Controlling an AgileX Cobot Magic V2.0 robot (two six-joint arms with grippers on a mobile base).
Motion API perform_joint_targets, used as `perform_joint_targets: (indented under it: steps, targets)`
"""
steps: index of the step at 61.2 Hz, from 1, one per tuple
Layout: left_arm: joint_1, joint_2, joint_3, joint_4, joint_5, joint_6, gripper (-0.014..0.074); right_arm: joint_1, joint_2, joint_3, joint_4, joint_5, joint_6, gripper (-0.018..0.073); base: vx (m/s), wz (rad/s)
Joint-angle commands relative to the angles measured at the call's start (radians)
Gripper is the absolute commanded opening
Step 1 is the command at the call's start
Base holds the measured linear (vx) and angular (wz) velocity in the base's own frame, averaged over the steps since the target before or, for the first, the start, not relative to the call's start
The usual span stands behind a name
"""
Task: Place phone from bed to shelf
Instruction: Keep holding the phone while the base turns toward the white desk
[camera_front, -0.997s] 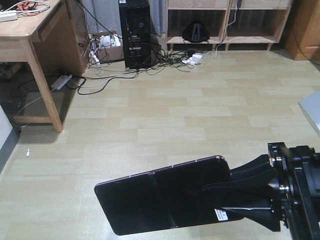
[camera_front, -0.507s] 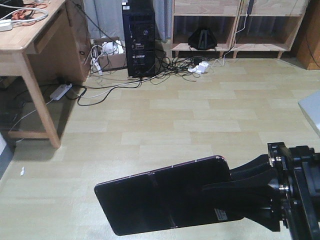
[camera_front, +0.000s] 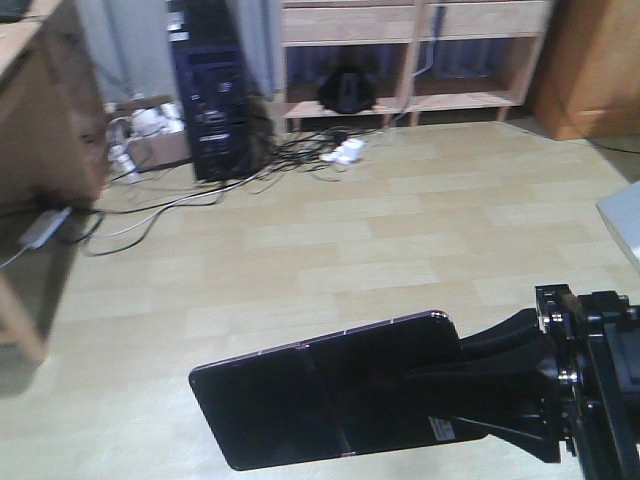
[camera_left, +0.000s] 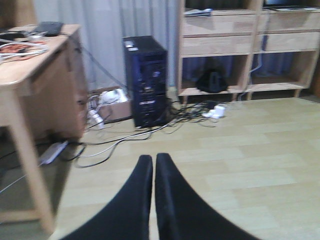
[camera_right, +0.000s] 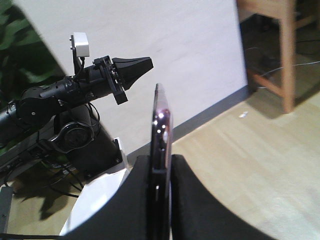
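The phone is a flat glossy black slab with a crease across its middle. It is held on edge above the floor at the bottom of the front view. My right gripper is shut on its end with the white sticker. In the right wrist view the phone stands edge-on between the two black fingers of the right gripper. My left gripper is shut with nothing in it, and the left gripper also shows beyond the phone. The light wood shelf stands against the far wall, and the shelf shows too. The bed is out of view.
A black computer tower and tangled cables lie on the floor left of the shelf. A wooden desk stands at the left. A brown cabinet is at the far right. A pale grey flat corner juts in at the right edge.
The whole room has slid leftwards in the front view: the desk is nearly out of frame and the shelf sits nearer the middle. The phone stays fixed in the right gripper.
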Motion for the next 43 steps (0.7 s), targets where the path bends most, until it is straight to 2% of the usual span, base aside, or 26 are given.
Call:
perform_joint_targets:
  steps: [1,43]
  targets:
    - [0.001,-0.006,0.002,-0.006,-0.073,-0.004,0.0001,-0.005,-0.011,-0.024,0.100,0.063,-0.003,-0.0004,0.28,-0.41]
    - [0.001,-0.006,0.002,-0.006,-0.073,-0.004,0.0001,-0.005,-0.011,-0.024,0.100,0.063,-0.003,-0.0004,0.26,-0.51]
